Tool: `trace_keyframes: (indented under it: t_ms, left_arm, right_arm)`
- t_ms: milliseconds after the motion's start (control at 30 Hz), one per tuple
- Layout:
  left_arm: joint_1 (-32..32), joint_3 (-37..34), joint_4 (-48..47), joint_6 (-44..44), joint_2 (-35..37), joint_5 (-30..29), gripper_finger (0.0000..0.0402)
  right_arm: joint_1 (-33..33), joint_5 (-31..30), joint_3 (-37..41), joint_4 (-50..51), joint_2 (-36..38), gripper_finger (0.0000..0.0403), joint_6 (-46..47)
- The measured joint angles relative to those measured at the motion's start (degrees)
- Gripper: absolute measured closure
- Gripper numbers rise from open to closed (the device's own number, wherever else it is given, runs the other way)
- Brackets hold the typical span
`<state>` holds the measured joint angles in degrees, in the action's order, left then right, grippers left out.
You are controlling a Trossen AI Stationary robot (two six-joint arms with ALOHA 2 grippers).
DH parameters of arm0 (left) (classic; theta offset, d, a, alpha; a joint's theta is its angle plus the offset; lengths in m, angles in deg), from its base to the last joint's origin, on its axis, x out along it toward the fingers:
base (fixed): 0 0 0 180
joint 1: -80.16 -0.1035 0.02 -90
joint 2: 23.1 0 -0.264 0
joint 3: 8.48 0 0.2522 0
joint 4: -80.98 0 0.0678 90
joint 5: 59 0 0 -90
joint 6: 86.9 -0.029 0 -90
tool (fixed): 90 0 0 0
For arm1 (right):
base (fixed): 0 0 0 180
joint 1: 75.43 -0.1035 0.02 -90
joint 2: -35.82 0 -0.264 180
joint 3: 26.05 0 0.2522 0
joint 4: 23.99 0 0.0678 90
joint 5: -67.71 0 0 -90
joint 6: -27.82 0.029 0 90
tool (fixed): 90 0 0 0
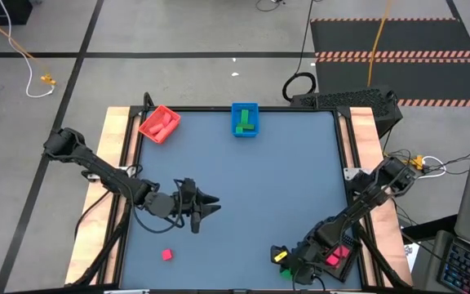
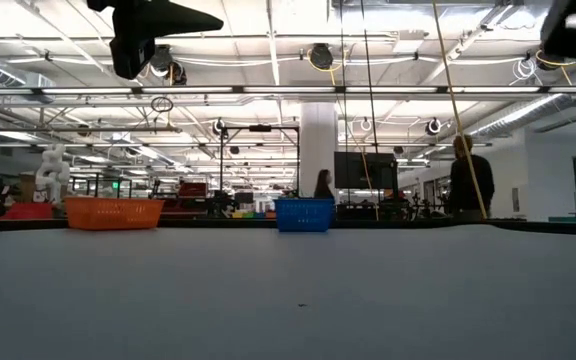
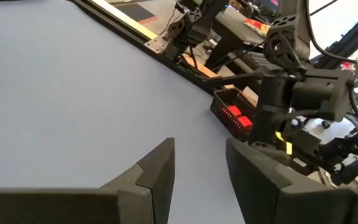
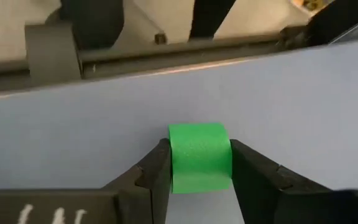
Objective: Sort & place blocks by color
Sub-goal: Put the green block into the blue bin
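At the near right corner of the table (image 1: 243,180), the right gripper (image 1: 285,263) has its two dark fingers (image 4: 157,171) pressed against opposite sides of a green block (image 4: 199,157); the right wrist view shows no gap between pads and block, and the block is held just above the blue-grey tabletop close to the table's edge rail. In the high view only a small patch of green and yellow shows at that gripper's tip. Just right of it, near the table's right edge, a black tray (image 1: 339,255) holds pink blocks (image 1: 333,259).

Left of centre, the left gripper (image 1: 206,204) hangs above the table, its fingers (image 3: 151,171) partly apart with bare tabletop visible between them and nothing in their grasp. In the low view it shows as a dark shape high above the surface.

A single red block (image 1: 167,255) lies alone on the tabletop near the front edge, nearer than the left gripper and well apart from it.

Along the far edge stand two more trays. The red tray (image 1: 160,123), at the far left corner, holds several red or pink blocks (image 1: 162,126). The blue tray (image 1: 245,119), near the middle of the far edge, holds green blocks (image 1: 246,121). Both trays also appear in the low view, side by side at the far edge.
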<state>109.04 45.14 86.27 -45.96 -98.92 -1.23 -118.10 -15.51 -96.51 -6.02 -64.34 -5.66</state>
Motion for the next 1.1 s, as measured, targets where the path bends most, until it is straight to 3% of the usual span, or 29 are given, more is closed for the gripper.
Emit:
trace_keyframes:
  t_ms: [467,767,1100]
  left_arm:
    - [0.0,0.0,0.0,-2.2,0.0,-0.8,0.0256]
    - [0.0,0.0,0.0,-3.3,0.0,-1.4,0.0256]
    - [0.0,0.1,0.2,-3.6,-0.6,-2.8,0.0256]
  right_arm:
    - [-0.4,-7.0,-0.6,0.5,6.0,0.0274,2.2]
    - [2.7,-11.4,-0.6,1.3,10.4,0.0273,2.9]
    - [11.4,-11.6,-0.6,0.5,11.6,0.0271,7.6]
